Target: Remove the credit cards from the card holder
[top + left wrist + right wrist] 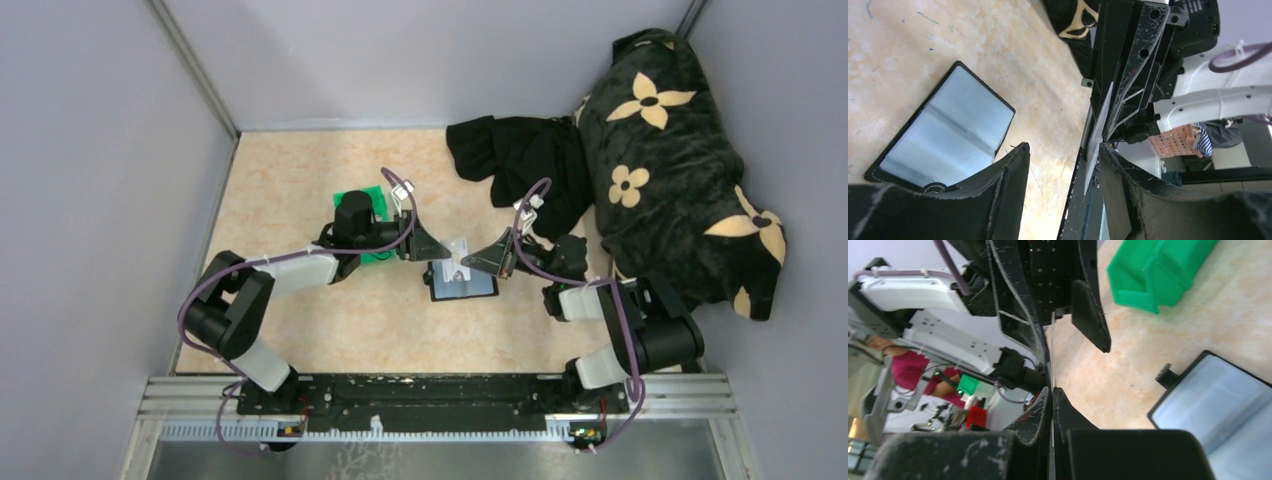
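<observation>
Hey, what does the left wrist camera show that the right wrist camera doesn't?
Only the left wrist view shows a corner of the black flower-print cushion and most of the open card holder, of which the right wrist view shows just part. Only the right wrist view shows the green bin. Both show the pale card edge-on, pinched in the right gripper, whose jaws are shut. The left gripper has its jaws open on either side of the card's other end. Both show the holder lying open on the table.

Here we are in a robotics lab: grey panel walls (pixel 90 150) box in the bench (pixel 290 180), robot arms (pixel 290 268) bolted to an aluminium rail (pixel 440 385), a person (pixel 900 374) beyond.
</observation>
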`<move>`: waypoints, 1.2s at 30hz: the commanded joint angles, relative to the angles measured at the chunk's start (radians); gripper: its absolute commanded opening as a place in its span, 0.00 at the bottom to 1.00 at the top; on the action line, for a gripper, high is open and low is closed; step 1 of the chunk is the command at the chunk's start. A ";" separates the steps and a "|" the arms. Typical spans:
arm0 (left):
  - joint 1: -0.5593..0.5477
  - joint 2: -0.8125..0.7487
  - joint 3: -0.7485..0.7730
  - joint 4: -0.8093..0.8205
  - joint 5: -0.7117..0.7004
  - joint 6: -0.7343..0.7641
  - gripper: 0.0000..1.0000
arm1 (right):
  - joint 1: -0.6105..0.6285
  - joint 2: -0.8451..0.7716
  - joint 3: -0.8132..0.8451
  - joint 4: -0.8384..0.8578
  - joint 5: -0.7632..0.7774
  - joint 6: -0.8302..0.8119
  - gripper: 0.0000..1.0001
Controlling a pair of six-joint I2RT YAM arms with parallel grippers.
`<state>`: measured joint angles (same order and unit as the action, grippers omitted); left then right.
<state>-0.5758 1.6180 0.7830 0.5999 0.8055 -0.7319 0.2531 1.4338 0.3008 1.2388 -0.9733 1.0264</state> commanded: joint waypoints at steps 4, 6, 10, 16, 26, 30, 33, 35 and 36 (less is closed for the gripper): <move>0.002 -0.015 0.033 0.018 0.085 0.111 0.57 | 0.020 0.162 -0.018 0.487 -0.132 0.245 0.00; 0.002 -0.020 0.031 0.022 0.083 0.110 0.53 | 0.038 0.181 -0.018 0.487 -0.134 0.236 0.00; 0.004 -0.038 0.029 0.019 0.081 0.118 0.48 | 0.048 0.173 -0.025 0.486 -0.131 0.224 0.00; 0.005 -0.027 0.025 0.041 0.104 0.098 0.00 | 0.047 0.160 -0.019 0.485 -0.127 0.224 0.00; 0.075 -0.156 -0.062 0.085 -0.068 0.026 0.00 | -0.023 0.066 -0.047 0.435 -0.013 0.185 0.76; 0.121 -0.328 -0.110 -0.078 -0.370 0.061 0.00 | -0.072 -0.004 -0.093 0.236 0.069 0.061 0.77; 0.122 -0.442 -0.122 -0.263 -0.698 0.093 0.00 | -0.073 -0.081 -0.088 -0.041 0.132 -0.095 0.75; 0.123 -0.500 -0.140 -0.323 -0.860 0.091 0.00 | -0.072 -0.121 -0.074 -0.178 0.157 -0.176 0.73; 0.124 -0.518 -0.144 -0.348 -0.938 0.078 0.00 | -0.072 -0.137 -0.066 -0.231 0.164 -0.207 0.73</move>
<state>-0.4553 1.1790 0.6674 0.4290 0.2897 -0.6678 0.1867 1.3758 0.2104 1.2758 -0.8921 1.0290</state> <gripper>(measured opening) 0.007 0.740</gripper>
